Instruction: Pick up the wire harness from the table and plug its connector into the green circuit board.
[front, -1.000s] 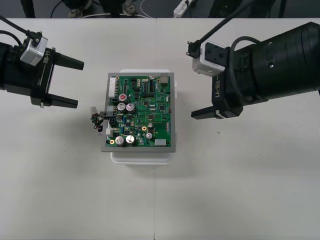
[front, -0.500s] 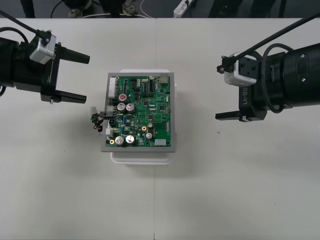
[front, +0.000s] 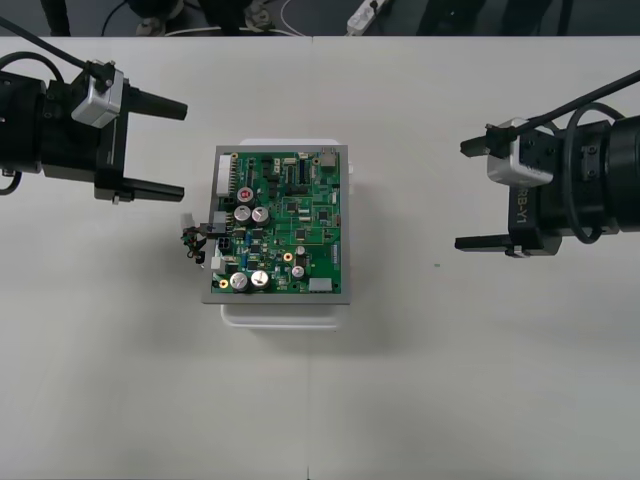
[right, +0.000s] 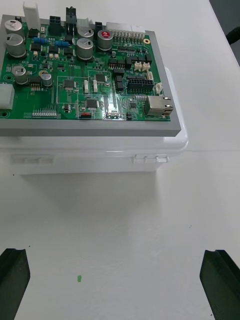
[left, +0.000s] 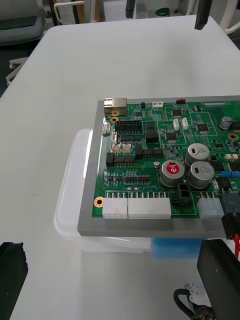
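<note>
The green board (front: 283, 222) sat on its white base (front: 283, 312) in the middle of the table (front: 450, 400). The harness (front: 193, 243) was bunched up at the board's left edge, touching it about halfway along. Its red and black wires made a small tangle there, hanging off the side. One end met the edge of the board, but I could not tell if the plug was pushed in.

The left gripper (front: 184, 150) hung out to the left of the board, beside its far left corner and a little apart from it. Its two black fingers were spread wide and held nothing.

The right gripper (front: 460, 195) hung well off to the right of the board, with bare table in between. Its fingers were spread wide too, with nothing in them. Both grippers pointed in at the board.
</note>
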